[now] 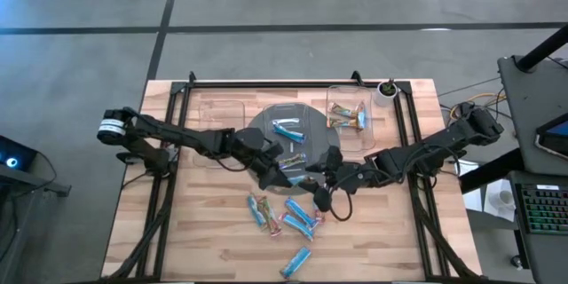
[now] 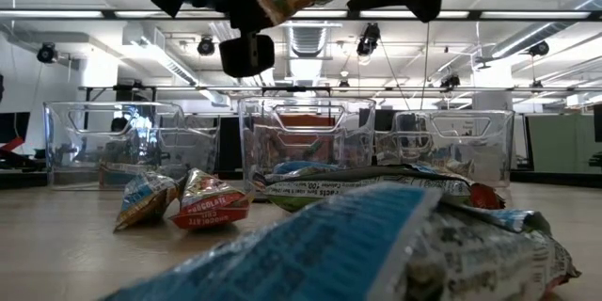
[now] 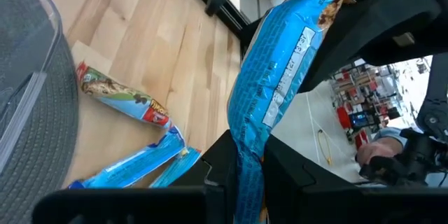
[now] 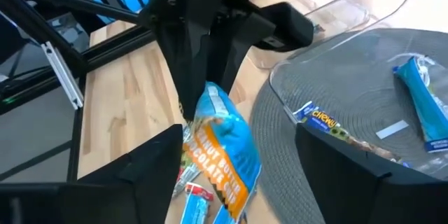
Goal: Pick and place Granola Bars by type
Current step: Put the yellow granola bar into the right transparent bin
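Observation:
My left gripper (image 1: 286, 175) is shut on a light-blue granola bar (image 1: 298, 178), held in the air near the table's middle, just off the near rim of the round grey plate (image 1: 264, 124). In the right wrist view the bar (image 4: 220, 147) sits between my right gripper's (image 1: 319, 183) wide-open fingers, which touch nothing that I can see. Bars lie in a clear tray on the plate. Several more (image 1: 299, 217) lie loose on the wood nearer the front edge. The clear tray (image 1: 349, 115) at the far right holds a few bars. My left gripper pinches the light-blue bar by one end (image 3: 246, 171) between its two fingers. The bar runs on along the fingers' line, past their tips, to its free crimped end (image 3: 318, 7). It is lifted clear of the table.
An empty clear tray (image 1: 222, 124) stands at the far left of the plate. A small white pot (image 1: 385, 91) sits at the far right corner. Black rails (image 1: 169, 186) run along both table sides. In the low view, bars (image 2: 183, 202) lie close in front of the trays.

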### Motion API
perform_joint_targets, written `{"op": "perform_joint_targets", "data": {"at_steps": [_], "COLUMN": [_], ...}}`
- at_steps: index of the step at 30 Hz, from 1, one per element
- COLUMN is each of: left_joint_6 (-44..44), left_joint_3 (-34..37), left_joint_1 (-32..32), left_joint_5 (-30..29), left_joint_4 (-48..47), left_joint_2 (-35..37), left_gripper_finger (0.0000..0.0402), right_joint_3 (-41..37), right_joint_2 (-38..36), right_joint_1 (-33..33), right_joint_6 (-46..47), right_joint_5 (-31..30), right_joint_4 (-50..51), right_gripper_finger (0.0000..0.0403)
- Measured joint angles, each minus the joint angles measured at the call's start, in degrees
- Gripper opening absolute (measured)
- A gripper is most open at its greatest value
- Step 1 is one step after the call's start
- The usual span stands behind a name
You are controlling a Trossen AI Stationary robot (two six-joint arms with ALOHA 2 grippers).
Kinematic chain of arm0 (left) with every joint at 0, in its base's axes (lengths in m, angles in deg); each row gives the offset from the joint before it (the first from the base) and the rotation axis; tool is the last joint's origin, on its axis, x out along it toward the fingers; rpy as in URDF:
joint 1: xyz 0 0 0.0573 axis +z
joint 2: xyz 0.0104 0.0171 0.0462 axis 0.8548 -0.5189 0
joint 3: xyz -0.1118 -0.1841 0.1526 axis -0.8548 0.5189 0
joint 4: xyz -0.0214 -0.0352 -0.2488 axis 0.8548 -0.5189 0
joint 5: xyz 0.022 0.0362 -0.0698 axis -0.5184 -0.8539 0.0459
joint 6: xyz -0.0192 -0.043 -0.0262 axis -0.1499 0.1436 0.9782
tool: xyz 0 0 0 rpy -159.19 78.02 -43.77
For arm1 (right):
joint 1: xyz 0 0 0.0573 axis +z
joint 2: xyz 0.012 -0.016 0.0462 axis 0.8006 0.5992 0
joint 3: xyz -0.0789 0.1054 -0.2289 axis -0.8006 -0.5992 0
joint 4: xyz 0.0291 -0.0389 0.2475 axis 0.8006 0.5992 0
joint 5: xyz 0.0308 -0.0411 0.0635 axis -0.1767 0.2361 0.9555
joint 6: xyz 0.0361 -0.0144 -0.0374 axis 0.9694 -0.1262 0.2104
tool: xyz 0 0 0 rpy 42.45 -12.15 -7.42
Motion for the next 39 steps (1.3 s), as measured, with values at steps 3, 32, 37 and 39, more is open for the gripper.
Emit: {"op": "perform_joint_targets", "data": {"at_steps": [3,32,37,39], "left_joint_6": [0.0,-1.32,-3.44,-4.49], "left_joint_3": [-0.01,-0.4,-2.32,-3.16], "left_joint_1": [0.0,-0.77,-1.35,-1.44], "left_joint_5": [-0.05,-8.25,-11.09,-11.46], "left_joint_4": [0.12,-3.64,-4.86,-7.25], "left_joint_2": [0.0,0.13,0.09,0.15], "left_gripper_finger": [0.0035,0.0082,0.0141,0.0161], "right_joint_3": [0.0,-0.15,-0.13,-0.13], "right_joint_2": [0.0,0.11,-0.02,0.0], "right_joint_1": [0.0,-0.62,-0.66,-0.66], "right_joint_6": [0.28,-0.73,-0.73,-0.71], "right_joint_5": [0.05,0.22,0.2,0.2], "right_joint_4": [-0.03,0.06,-0.04,0.0], "right_gripper_finger": [0.0249,0.0057,0.0061,0.0061]}}
